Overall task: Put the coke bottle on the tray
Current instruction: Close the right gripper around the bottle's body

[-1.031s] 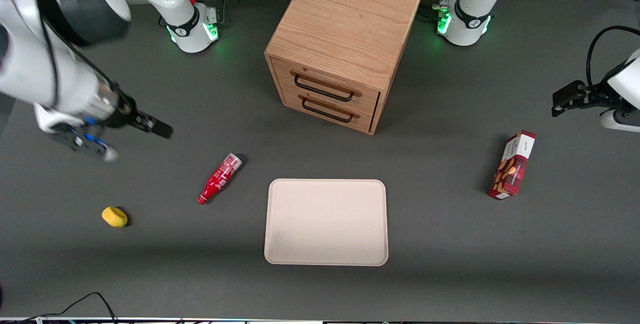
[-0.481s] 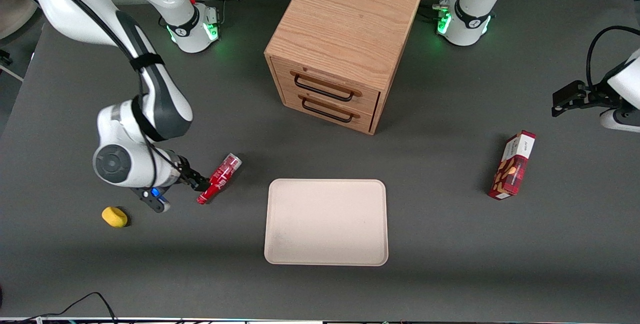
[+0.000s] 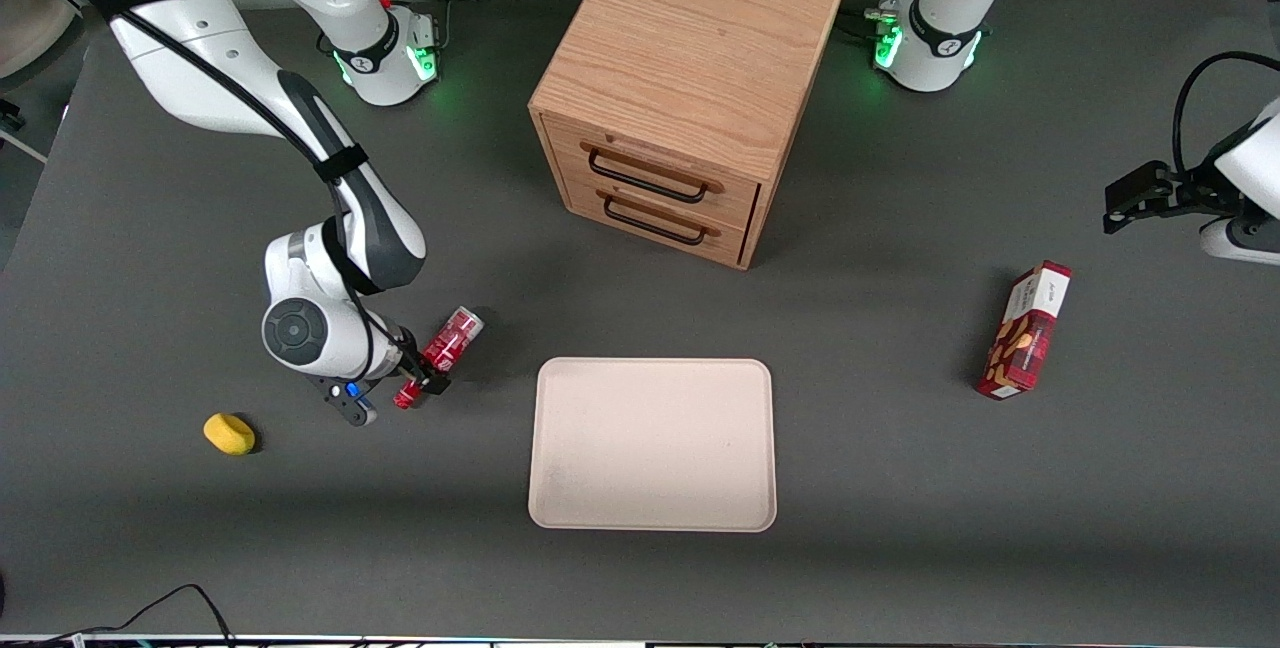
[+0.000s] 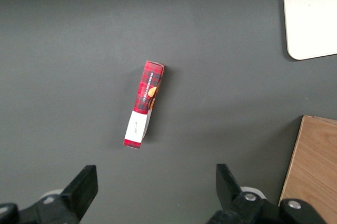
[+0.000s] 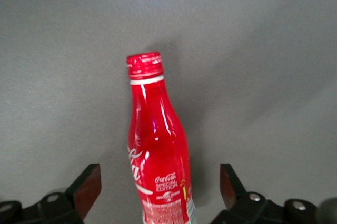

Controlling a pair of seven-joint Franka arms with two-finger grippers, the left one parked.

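We take the tray (image 3: 652,445) as our landmark: it lies flat on the dark table (image 3: 900,528), in front of the wooden drawer cabinet (image 3: 680,98) and nearer the front camera than it.

The coke bottle (image 3: 440,355) lies on its side on the table, toward the working arm's end from the tray and apart from it, not touching its rim. Its cap end points nearer the front camera, its silvery base away from it.

The gripper (image 3: 418,375) is low over the bottle's neck end. In the right wrist view its fingers (image 5: 87,184) stand apart with the bottle (image 5: 157,150) lying between them; we see clear gaps on both sides, so neither pad touches it.

A small yellow object (image 3: 229,433) lies farther from the tray toward the working arm's end. A red snack box (image 3: 1025,330) lies well apart from the tray toward the parked arm's end.
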